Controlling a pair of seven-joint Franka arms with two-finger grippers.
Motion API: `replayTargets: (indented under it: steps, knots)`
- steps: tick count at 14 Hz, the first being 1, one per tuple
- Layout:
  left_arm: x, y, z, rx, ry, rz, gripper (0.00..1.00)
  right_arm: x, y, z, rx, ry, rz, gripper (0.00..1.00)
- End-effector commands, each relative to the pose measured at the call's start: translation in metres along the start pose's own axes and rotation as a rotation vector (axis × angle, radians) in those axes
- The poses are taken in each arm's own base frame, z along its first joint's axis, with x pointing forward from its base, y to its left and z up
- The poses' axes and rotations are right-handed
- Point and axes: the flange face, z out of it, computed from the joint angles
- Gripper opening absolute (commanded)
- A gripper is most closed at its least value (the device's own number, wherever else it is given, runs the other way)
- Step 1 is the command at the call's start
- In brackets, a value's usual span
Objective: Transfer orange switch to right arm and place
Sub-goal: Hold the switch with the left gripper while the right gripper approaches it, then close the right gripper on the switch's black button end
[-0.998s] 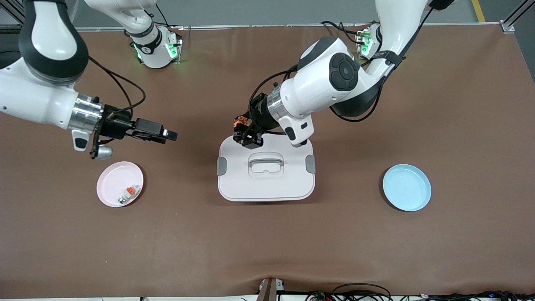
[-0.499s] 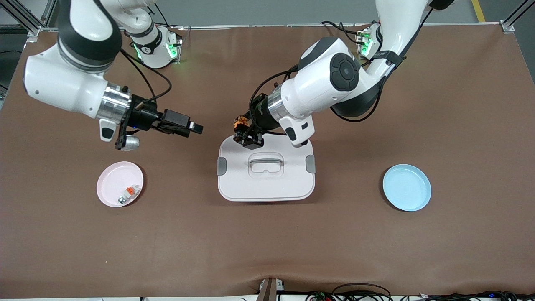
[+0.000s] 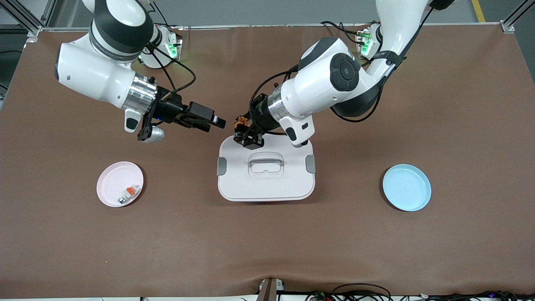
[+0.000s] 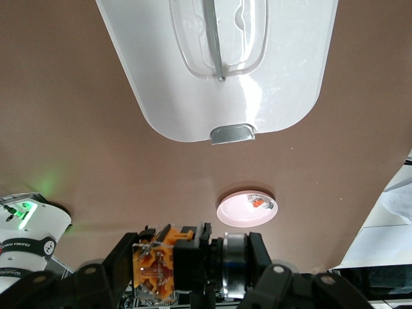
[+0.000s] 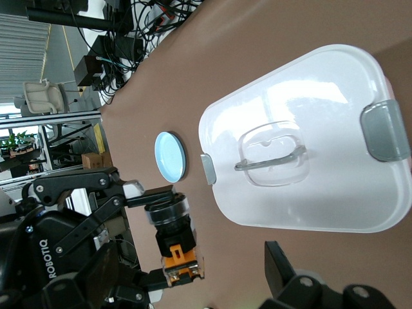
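From my right wrist view I see the left gripper [image 5: 164, 241] clamped on the orange switch [image 5: 170, 232], held in the air beside the white lidded box [image 5: 309, 141]. The box's grey latches sit at either end. A blue plate [image 5: 170, 156] lies on the brown table [image 5: 225, 71].

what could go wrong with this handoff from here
The left gripper holds the orange switch over the edge of the white box lid, so a mistimed release may drop it there. The open right gripper is close; its fingers could bump the left gripper rather than straddle the small switch.
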Motion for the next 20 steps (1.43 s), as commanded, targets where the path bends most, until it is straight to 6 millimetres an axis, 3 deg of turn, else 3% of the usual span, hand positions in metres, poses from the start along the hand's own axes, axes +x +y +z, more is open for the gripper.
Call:
replayTargets:
  steps: [1,4,9,20]
  knots:
    - [-0.003,-0.003,-0.010,0.008,-0.006,-0.021,0.00,-0.015,-0.007,0.002,0.021,0.030,0.009,1.00]
    - [-0.004,-0.003,-0.011,0.007,-0.008,-0.021,0.00,-0.023,-0.012,0.011,0.022,0.046,-0.006,1.00]
    - [-0.004,-0.003,-0.010,0.006,-0.006,-0.020,0.00,-0.027,-0.004,0.044,-0.007,0.071,-0.012,1.00]
    - [-0.003,-0.003,-0.009,0.009,-0.005,-0.022,0.00,-0.030,-0.004,0.060,-0.014,0.091,-0.017,1.00]
